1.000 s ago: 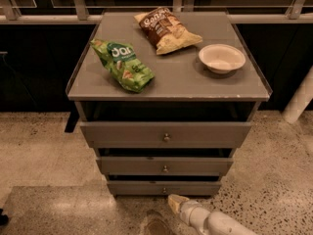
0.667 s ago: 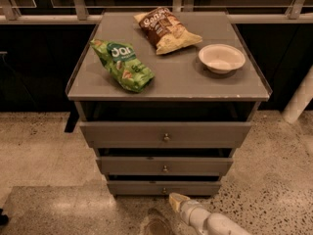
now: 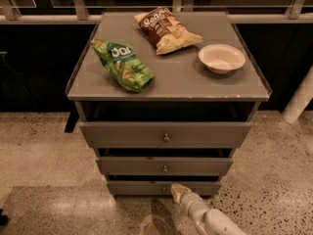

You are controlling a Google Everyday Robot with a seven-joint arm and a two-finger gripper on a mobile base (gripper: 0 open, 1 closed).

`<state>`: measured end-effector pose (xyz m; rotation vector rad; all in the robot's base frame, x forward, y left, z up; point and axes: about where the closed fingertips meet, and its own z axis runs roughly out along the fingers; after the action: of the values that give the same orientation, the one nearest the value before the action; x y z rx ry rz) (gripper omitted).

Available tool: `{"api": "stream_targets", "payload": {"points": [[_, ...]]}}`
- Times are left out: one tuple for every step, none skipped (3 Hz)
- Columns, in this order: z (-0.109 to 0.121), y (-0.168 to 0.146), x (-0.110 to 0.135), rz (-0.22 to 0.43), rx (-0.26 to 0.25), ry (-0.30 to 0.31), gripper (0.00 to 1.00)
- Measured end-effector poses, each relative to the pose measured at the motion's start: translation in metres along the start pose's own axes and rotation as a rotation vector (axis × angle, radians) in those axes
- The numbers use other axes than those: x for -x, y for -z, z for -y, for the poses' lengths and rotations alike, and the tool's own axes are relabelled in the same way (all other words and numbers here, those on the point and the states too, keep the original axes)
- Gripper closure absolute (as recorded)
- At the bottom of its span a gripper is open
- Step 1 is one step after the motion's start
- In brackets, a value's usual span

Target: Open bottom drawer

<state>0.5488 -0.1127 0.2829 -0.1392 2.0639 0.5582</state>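
The grey cabinet has three drawers stacked below its top. The bottom drawer (image 3: 142, 187) is the narrowest and lowest front, just above the floor, with a small round knob at its centre. My gripper (image 3: 177, 192) reaches up from the bottom edge of the camera view on a white arm (image 3: 208, 217). Its tip sits right at the bottom drawer's front, by the knob, and partly covers it. The middle drawer (image 3: 164, 166) and top drawer (image 3: 165, 134) sit above, each with a small knob.
On the cabinet top (image 3: 168, 77) lie a green chip bag (image 3: 123, 63), a brown chip bag (image 3: 166, 29) and a white bowl (image 3: 221, 58). Speckled floor (image 3: 44, 151) surrounds the cabinet. A white post (image 3: 299, 101) stands at the right. A railing runs behind.
The gripper has shifted slightly up and toward the bottom drawer's knob. The drawers and the things on top have not moved.
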Motion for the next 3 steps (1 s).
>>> {"api": "stream_targets", "payload": {"points": [[0.004, -0.002, 0.0, 0.004, -0.006, -0.002, 1.0], [0.0, -0.001, -0.006, -0.02, 0.011, 0.005, 1.0], [0.014, -0.018, -0.016, -0.025, 0.012, -0.001, 1.0]]}}
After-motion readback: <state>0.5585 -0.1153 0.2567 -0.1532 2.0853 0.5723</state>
